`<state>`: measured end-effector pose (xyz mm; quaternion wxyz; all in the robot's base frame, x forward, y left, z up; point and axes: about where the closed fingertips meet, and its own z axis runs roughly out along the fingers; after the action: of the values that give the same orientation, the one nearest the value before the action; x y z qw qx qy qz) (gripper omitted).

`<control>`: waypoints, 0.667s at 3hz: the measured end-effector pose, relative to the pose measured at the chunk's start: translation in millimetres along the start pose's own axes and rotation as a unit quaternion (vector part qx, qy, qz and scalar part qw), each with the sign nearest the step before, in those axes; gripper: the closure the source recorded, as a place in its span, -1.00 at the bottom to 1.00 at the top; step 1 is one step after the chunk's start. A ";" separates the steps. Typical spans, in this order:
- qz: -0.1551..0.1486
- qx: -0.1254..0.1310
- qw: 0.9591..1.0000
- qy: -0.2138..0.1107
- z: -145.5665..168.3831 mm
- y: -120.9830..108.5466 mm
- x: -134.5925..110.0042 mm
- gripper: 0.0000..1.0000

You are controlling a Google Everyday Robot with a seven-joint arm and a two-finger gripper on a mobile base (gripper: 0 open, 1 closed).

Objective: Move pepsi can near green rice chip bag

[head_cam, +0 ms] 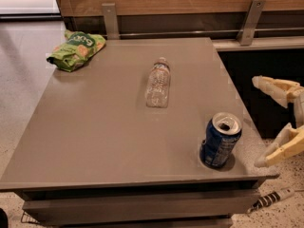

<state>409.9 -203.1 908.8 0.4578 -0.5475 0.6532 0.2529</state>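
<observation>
The pepsi can (220, 140) stands upright near the front right corner of the grey table (95, 127), dark blue with a silver open top. The green rice chip bag (75, 50) lies at the table's far left corner. My gripper (259, 122) is at the right edge of the view, just off the table's right side and to the right of the can. Its two pale fingers are spread wide apart, one finger (273, 86) above and one below, holding nothing.
A clear plastic bottle (158, 82) lies on its side in the middle of the table, between the can and the bag. A wooden wall with two metal brackets (110, 19) runs behind the table. Speckled floor lies left and right.
</observation>
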 end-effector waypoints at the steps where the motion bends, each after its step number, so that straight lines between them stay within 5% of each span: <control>1: 0.015 0.006 1.000 -0.021 -0.3 10.9 9.9 -1.00; 2: 0.031 0.006 0.997 -0.064 11.1 24.3 11.9 -1.00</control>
<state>390.7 -192.9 889.2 0.4935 -0.5074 0.6407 0.2974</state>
